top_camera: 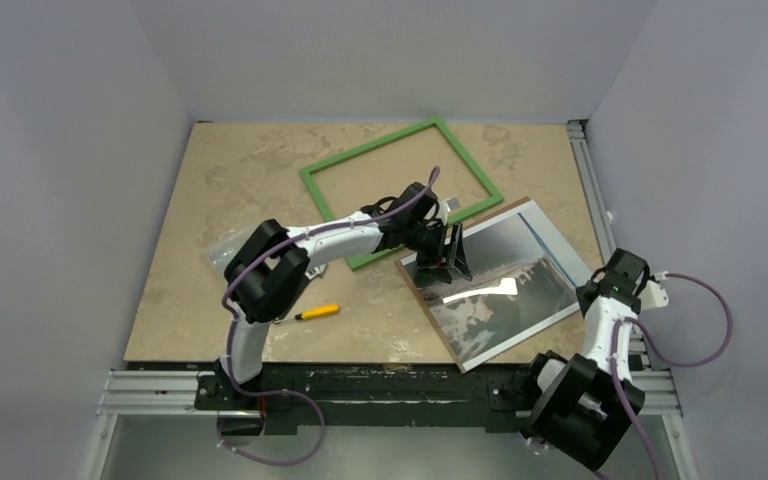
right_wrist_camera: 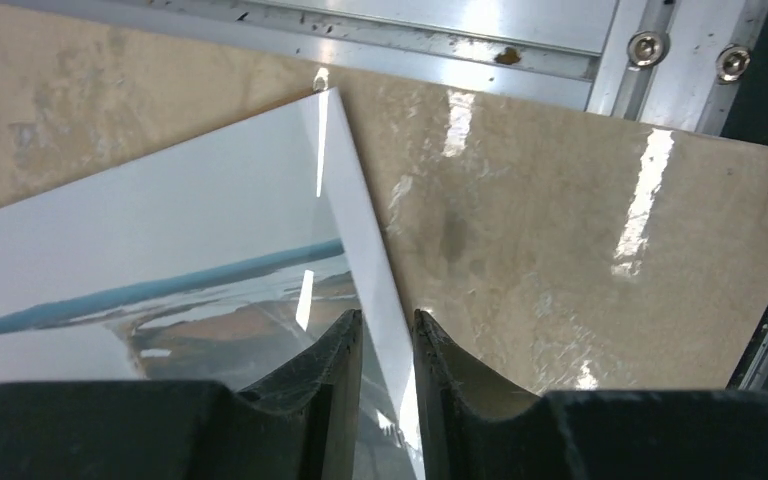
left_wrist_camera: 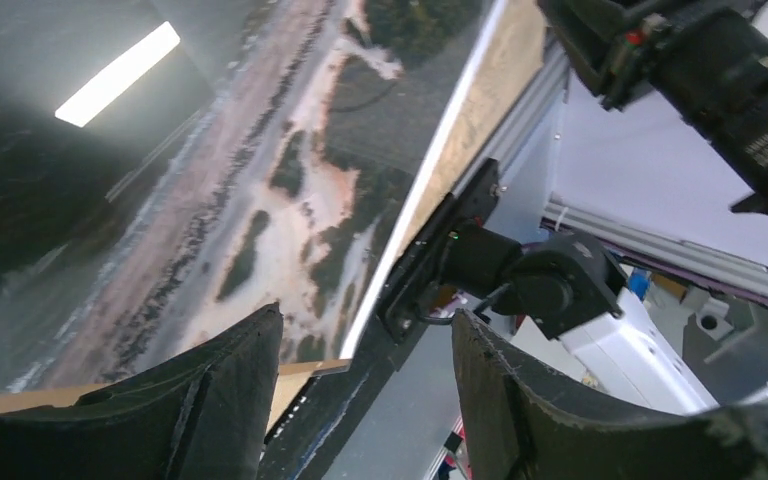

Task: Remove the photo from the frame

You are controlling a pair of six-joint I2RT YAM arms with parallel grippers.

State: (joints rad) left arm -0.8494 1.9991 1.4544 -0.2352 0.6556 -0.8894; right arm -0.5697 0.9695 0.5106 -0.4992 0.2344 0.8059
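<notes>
The green frame lies flat at the back middle of the table, and bare table shows through it. The glossy seashore photo lies outside it at the front right, on a brown backing board. My left gripper hovers over the photo's left corner, open and empty. In the left wrist view the photo and a board corner lie below it. My right gripper is at the photo's right edge. In the right wrist view its fingers are slightly open over the photo's white border.
A yellow pen-like tool lies at the front left. A clear sheet lies beside the left arm. Metal rails run along the table's right and front edges. Grey walls stand on three sides.
</notes>
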